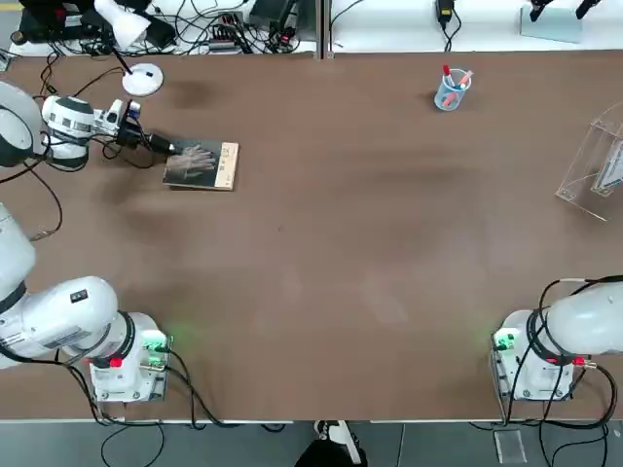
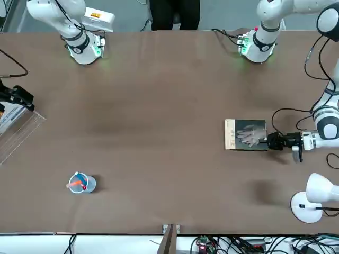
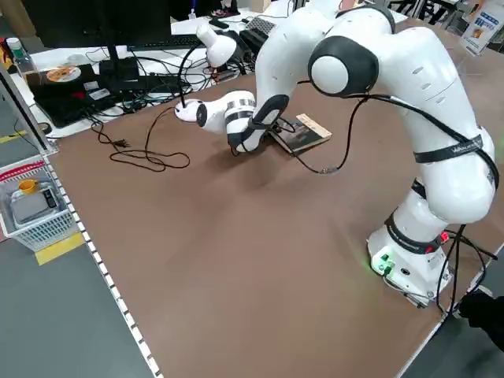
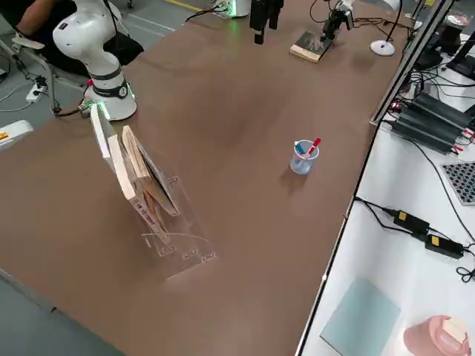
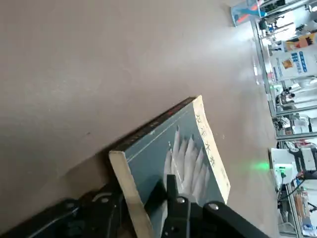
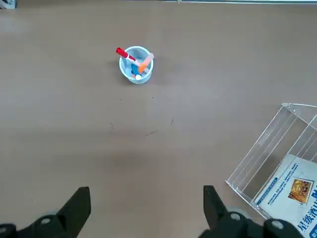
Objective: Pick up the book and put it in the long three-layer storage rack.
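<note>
- Top view shows the big brown table [image 1: 341,272], and the job has only just begun: the book [image 1: 202,164] lies at the far left side, not yet lifted away.
- The long three-layer storage rack [image 1: 596,163] stands well apart from the book, at the far right edge of the table. The book has to go all that way, so almost all the job is left.
- The rack is clear plastic and already holds some flat things, as the right side view shows. None of them is this book.
- The left gripper [image 1: 167,148] lies low and level, right at the book's edge, on the side away from the rack.
- In the left wrist view, one finger [image 5: 174,191] is on top of the grey cover and the other is under the edge. The jaws are squeezing in on the book [image 5: 171,156], but I cannot tell if the grip is tight yet.
- The right gripper [image 6: 146,210] hangs near the rack, far from the book, wide open and holding nothing.
- A small pen cup [image 1: 451,89] stands between the book and the rack.
</note>
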You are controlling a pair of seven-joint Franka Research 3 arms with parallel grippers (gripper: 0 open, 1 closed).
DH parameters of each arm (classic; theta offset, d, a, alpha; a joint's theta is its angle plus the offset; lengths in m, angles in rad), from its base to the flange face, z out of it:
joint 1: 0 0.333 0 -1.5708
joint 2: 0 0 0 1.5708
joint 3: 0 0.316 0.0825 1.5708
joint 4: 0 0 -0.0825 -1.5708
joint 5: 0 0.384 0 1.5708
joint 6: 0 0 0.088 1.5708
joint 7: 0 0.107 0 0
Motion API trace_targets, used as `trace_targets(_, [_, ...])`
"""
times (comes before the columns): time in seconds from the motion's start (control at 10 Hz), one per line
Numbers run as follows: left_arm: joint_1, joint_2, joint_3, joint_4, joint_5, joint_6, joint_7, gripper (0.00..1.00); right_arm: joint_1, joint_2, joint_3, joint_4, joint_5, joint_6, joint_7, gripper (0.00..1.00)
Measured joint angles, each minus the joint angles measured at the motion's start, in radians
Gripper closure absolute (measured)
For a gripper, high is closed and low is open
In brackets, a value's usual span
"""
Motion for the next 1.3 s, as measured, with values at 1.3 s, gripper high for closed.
trace_targets(1.3, [-0.002,0.0,-0.014,0.122,0.001,-0.197,-0.134,0.96,0.0,0.0,-0.001,-0.001,0.0,0.0,0.0,0.0])
